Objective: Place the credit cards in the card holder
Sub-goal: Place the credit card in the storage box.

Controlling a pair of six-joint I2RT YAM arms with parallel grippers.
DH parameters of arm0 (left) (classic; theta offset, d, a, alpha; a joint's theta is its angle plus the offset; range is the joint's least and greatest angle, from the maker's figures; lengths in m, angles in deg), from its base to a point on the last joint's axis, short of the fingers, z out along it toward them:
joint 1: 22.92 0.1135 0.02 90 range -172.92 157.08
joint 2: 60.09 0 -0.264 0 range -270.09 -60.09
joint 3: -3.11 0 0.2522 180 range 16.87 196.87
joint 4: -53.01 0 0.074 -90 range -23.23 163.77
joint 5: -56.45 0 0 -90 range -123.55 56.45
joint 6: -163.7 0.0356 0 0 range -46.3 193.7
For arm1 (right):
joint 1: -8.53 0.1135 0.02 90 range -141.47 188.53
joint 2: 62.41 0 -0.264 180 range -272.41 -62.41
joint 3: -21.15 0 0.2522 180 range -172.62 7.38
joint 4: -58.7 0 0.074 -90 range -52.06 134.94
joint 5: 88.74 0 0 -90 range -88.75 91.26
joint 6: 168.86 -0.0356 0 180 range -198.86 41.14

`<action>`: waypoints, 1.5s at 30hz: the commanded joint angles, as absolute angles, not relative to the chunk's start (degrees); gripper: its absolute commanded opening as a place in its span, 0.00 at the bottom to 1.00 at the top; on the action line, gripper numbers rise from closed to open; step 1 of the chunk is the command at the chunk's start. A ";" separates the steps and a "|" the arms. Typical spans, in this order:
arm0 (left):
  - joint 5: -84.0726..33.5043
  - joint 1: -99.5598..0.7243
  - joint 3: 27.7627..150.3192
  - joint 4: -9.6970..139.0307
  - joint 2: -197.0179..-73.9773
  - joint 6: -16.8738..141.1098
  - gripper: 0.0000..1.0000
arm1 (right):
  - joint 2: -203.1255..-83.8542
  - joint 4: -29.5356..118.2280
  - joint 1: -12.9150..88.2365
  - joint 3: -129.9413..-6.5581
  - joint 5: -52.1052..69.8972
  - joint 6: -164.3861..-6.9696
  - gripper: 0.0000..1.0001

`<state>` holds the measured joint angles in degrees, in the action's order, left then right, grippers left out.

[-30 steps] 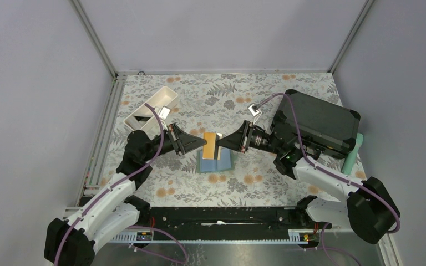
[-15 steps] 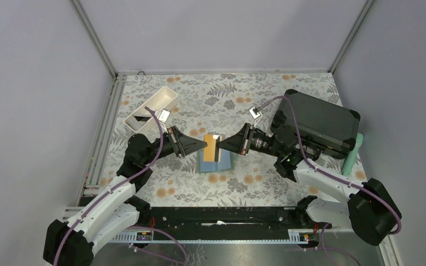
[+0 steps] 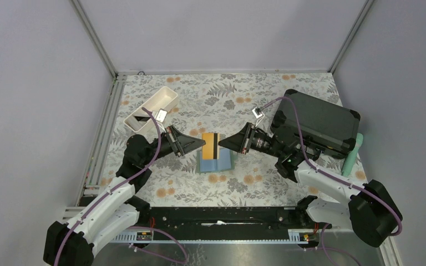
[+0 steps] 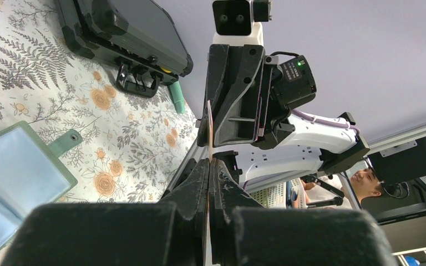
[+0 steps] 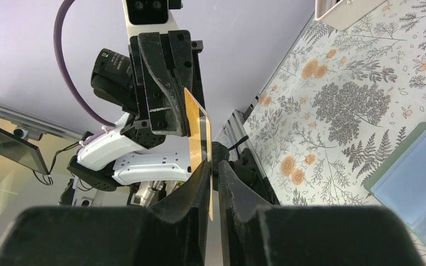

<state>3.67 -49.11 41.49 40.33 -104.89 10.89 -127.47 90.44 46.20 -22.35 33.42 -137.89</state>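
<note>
Gold-orange plastic credit card with a dark stripe point(image 3: 211, 145) sits above the half-hidden open sage-green card holder point(image 3: 226, 162), clamped tight in my left fingers point(image 4: 194, 185). My right fingers point(image 5: 191, 191) straddle its far edge, barely parted; I cannot tell whether they grip.

Pale lilac-grey walls point(image 3: 222, 33) enclosed the fern-and-flower patterned surface point(image 3: 222, 94) on three sides, joined at the far corners by slanting aluminium posts point(image 3: 93, 39). Soft, even light fell throughout. Beyond the enclosure stood a dark monitor point(image 5: 5, 147)
</note>
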 commanded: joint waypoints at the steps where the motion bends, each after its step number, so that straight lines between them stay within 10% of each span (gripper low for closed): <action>1: 2.61 -48.93 42.60 37.66 -103.99 11.61 0.00 | -126.45 91.04 45.70 -22.99 32.99 -135.95 0.18; 45: -2.62 -48.93 40.32 40.11 -100.71 12.02 0.00 | -126.61 93.96 45.68 -22.16 31.65 -137.29 0.00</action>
